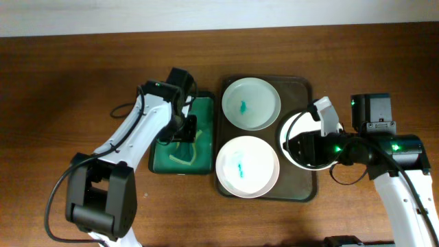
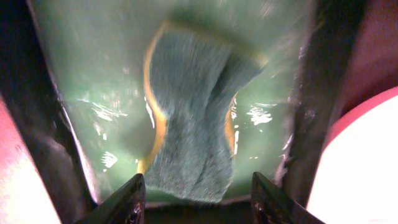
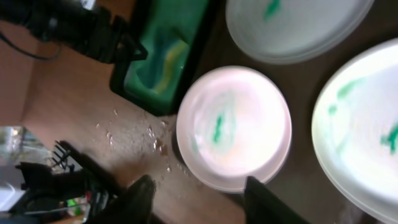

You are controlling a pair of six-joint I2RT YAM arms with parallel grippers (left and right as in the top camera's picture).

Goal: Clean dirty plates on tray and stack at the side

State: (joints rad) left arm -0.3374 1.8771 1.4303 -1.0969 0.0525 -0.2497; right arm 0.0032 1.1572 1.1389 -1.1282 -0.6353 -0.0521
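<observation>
Three white plates lie on the dark tray (image 1: pixel 299 90). The far plate (image 1: pixel 251 103) and the near plate (image 1: pixel 247 166) each have a teal smear. The third plate (image 1: pixel 288 129) is mostly hidden under my right gripper (image 1: pixel 305 147). In the right wrist view that gripper (image 3: pixel 199 191) is open and empty, above the edge of a smeared plate (image 3: pixel 233 127), with the two other plates (image 3: pixel 292 25) (image 3: pixel 360 124) beside it. My left gripper (image 1: pixel 184 130) (image 2: pixel 199 200) is open, just above the sponge (image 2: pixel 193 124).
The sponge lies in a small green tray (image 1: pixel 180 154) (image 3: pixel 165 56) left of the dark tray. Water drops (image 3: pixel 152 140) lie on the wooden table by the near plate. Part of my left arm (image 3: pixel 68 183) shows at the lower left.
</observation>
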